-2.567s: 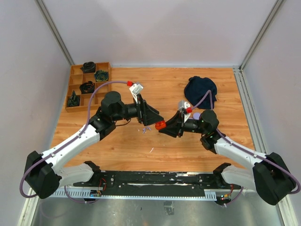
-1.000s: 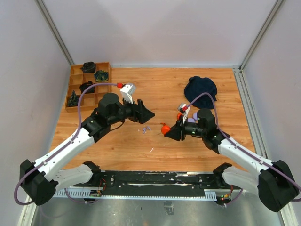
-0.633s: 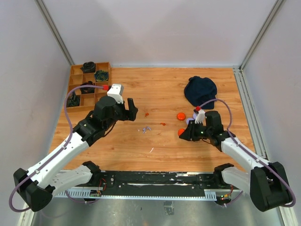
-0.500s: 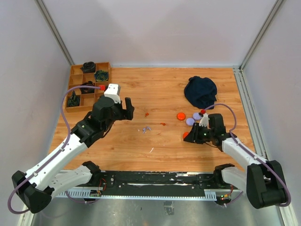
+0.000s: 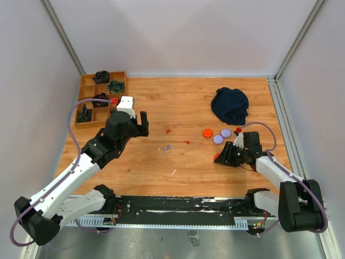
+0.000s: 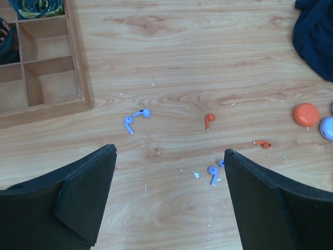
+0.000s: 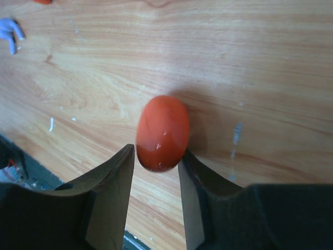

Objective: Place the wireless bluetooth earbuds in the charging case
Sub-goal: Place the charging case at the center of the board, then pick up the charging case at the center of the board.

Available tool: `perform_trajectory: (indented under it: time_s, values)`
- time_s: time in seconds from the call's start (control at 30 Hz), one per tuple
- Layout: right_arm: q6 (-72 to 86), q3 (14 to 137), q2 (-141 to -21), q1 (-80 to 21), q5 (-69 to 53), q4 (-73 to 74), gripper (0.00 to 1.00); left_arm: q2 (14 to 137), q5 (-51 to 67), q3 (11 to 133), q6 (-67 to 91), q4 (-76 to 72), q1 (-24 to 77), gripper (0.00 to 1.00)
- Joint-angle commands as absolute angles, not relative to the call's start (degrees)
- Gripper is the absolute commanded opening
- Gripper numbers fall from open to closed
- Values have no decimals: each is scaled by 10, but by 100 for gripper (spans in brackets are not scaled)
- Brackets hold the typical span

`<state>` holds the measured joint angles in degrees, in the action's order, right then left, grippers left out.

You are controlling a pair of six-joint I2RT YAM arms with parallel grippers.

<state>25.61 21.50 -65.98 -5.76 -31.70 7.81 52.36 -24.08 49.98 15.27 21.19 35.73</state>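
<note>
Release orange-red puck from opening right gripper; centre wide-spread left gripper over orange-red earbud, descend square, close gently across its stem to avoid flicking it

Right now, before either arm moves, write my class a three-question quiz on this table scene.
1. True or false: the left end effector holds an earbud.
2. The right end effector is: A opening, B shut on the orange-red puck, C out of view.
3. How many orange-red earbuds lie loose in the left wrist view?
Key: 1 false; 2 A; 3 two.
</note>
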Motion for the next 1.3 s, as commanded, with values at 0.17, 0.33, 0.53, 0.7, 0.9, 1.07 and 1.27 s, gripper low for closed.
perform_trajectory:
  time_s: [0.17,0.33,0.53,0.7,0.9,1.07,1.27]
  values:
    - [216,236,-572,-47,-191,209,56,512,-233,490,153,209,322,90]
    - [189,281,-548,-79,-161,229,65,506,-212,489,158,208,300,90]
    - [106,375,-599,-165,-86,228,79,501,-195,485,161,205,286,90]
    - [53,442,-681,-197,-89,202,86,502,-187,485,162,206,278,90]
    - [9,512,-781,-223,-93,167,91,503,-183,482,163,205,270,90]
    - [-29,564,-854,-229,-96,157,90,506,-174,482,164,205,265,90]
    - [-47,584,-913,-230,-87,130,83,506,-163,480,165,204,259,90]
